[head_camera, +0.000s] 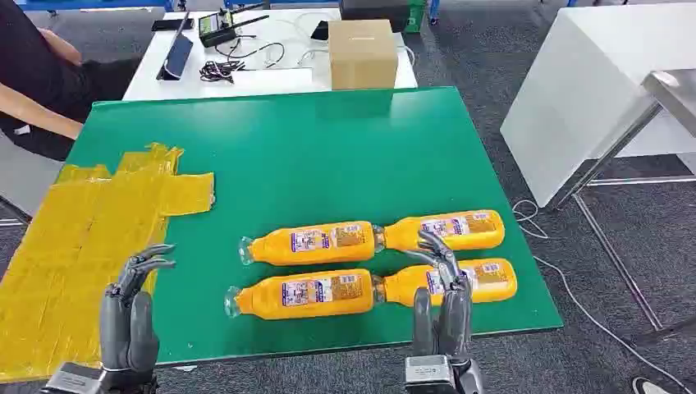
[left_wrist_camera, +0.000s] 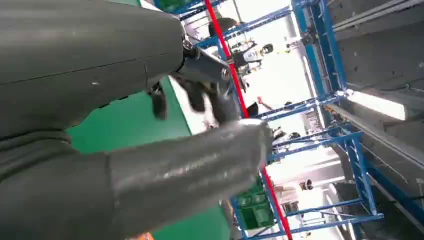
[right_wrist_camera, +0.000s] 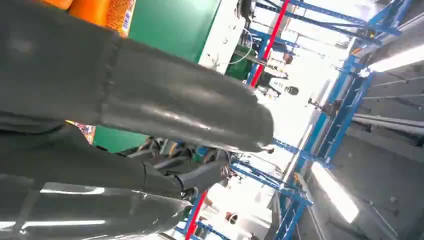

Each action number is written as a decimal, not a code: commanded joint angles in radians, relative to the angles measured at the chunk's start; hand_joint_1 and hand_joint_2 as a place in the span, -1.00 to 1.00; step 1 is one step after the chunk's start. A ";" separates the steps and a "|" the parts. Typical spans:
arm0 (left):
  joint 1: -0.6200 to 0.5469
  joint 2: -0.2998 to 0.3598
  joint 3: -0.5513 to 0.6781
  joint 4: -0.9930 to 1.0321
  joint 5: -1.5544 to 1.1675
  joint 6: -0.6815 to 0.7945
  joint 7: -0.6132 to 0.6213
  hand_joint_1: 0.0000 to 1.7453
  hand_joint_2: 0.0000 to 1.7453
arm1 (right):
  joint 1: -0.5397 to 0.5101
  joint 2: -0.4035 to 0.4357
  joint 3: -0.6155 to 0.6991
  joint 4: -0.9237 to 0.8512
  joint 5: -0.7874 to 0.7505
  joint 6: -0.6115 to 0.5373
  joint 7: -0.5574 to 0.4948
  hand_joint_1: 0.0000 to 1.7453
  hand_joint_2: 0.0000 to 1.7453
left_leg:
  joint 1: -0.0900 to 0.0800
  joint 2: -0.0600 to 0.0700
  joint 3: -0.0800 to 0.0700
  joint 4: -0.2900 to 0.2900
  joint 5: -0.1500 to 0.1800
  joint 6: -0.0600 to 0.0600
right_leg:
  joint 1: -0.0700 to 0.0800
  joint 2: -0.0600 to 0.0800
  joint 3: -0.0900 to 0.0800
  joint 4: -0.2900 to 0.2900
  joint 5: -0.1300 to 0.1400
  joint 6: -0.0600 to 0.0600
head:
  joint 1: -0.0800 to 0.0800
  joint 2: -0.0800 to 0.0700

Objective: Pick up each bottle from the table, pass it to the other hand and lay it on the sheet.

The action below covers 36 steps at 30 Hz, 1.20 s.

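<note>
Several orange bottles lie on their sides on the green table (head_camera: pixel 312 148): two in the far row (head_camera: pixel 308 243) (head_camera: pixel 447 230) and two in the near row (head_camera: pixel 304 297) (head_camera: pixel 484 279). My right hand (head_camera: pixel 443 300) is raised at the table's near edge, fingers apart, in front of the near right bottle and holding nothing. My left hand (head_camera: pixel 131 316) is raised over the near left corner beside the yellow sheet (head_camera: pixel 82 238), fingers curled loosely and empty. An orange bottle label (right_wrist_camera: pixel 107 12) peeks past my right hand (right_wrist_camera: pixel 125 115) in the right wrist view.
A cardboard box (head_camera: pixel 362 53) and cables sit on a white table (head_camera: pixel 283 78) behind the green one. A person sits at the far left (head_camera: pixel 33 82). Another white table (head_camera: pixel 591 90) and a metal frame stand to the right.
</note>
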 commanded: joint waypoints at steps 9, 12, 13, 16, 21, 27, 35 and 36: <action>0.070 -0.138 0.169 0.131 -0.018 -0.167 -0.137 1.00 -1.00 | -0.034 0.080 -0.182 0.144 -0.338 0.386 -0.223 1.00 -1.00 | 0.000 0.000 0.002 -0.001 0.000 -0.001 | 0.000 0.000 0.002 -0.001 0.000 0.000 | 0.000 0.000; 0.079 -0.143 0.170 0.135 0.010 -0.184 -0.091 -1.00 -1.00 | -0.026 0.075 -0.180 0.150 -0.283 0.383 -0.174 -1.00 -1.00 | 0.001 0.001 0.003 -0.001 -0.001 -0.001 | 0.000 0.000 0.003 -0.002 0.000 0.000 | 0.000 0.000; 0.081 -0.145 0.170 0.135 0.010 -0.182 -0.091 -1.00 -1.00 | -0.022 0.077 -0.182 0.149 -0.276 0.382 -0.166 -1.00 -1.00 | 0.001 0.001 0.003 -0.001 -0.001 -0.001 | 0.001 0.001 0.003 -0.002 0.000 0.000 | 0.000 0.000; 0.085 -0.149 0.172 0.135 0.013 -0.171 -0.082 -1.00 -1.00 | -0.009 0.073 -0.177 0.143 -0.261 0.371 -0.163 -1.00 -1.00 | 0.001 0.001 0.003 -0.001 -0.001 -0.001 | 0.001 0.001 0.003 -0.002 0.000 0.000 | 0.000 0.000; 0.105 -0.153 0.207 0.126 0.105 -0.261 -0.090 -1.00 -1.00 | -0.002 -0.019 -0.163 0.130 -0.045 0.340 0.052 -1.00 1.00 | 0.001 0.001 0.003 -0.001 -0.001 -0.001 | 0.001 0.001 0.003 -0.002 0.000 0.000 | 0.000 0.000; 0.121 -0.178 0.263 0.126 0.079 -0.293 -0.066 -1.00 -1.00 | 0.042 -0.118 -0.244 0.098 0.071 0.323 0.155 -1.00 1.00 | 0.000 -0.002 0.002 -0.001 -0.001 0.000 | 0.000 -0.002 0.003 -0.002 -0.001 0.001 | 0.000 0.000; 0.122 -0.183 0.287 0.139 0.080 -0.319 -0.062 -1.00 -1.00 | 0.091 -0.164 -0.291 0.053 0.161 0.309 0.210 -1.00 1.00 | -0.002 0.000 0.001 0.000 -0.001 -0.001 | 0.000 -0.001 0.001 -0.001 0.000 0.000 | 0.000 0.000; 0.127 -0.183 0.290 0.137 0.069 -0.329 -0.056 -1.00 -1.00 | 0.107 -0.178 -0.325 0.037 0.198 0.305 0.225 -1.00 1.00 | -0.002 -0.001 0.001 0.000 -0.001 0.000 | 0.000 -0.001 0.001 -0.001 0.000 0.000 | 0.000 0.000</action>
